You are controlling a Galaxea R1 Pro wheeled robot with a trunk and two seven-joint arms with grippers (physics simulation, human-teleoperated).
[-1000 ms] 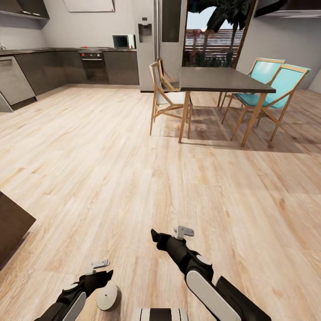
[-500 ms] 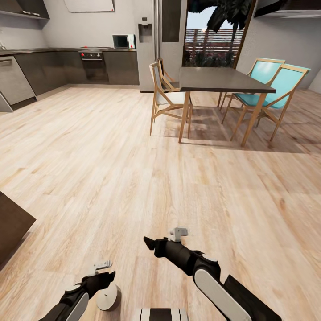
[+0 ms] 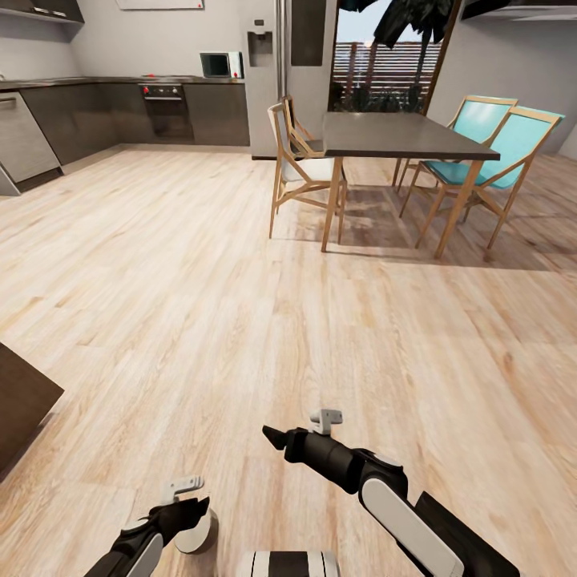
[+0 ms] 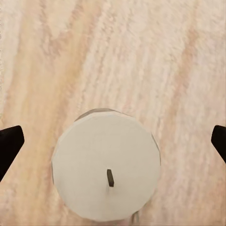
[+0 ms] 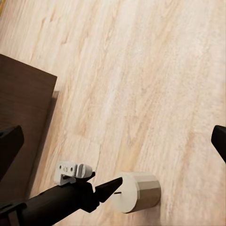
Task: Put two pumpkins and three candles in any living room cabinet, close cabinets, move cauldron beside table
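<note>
Wood floor — left end effector spread wide over candle.

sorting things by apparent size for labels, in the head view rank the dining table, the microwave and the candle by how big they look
1. dining table, clearly largest.
2. candle, by the left pincer, partly hidden; nearness to the camera inflates it.
3. microwave, similar in look to the candle, so that order is unsure.

My left gripper hangs low with its fingers spread wide; my right gripper, fingers parted, reaches forward-left.
</note>
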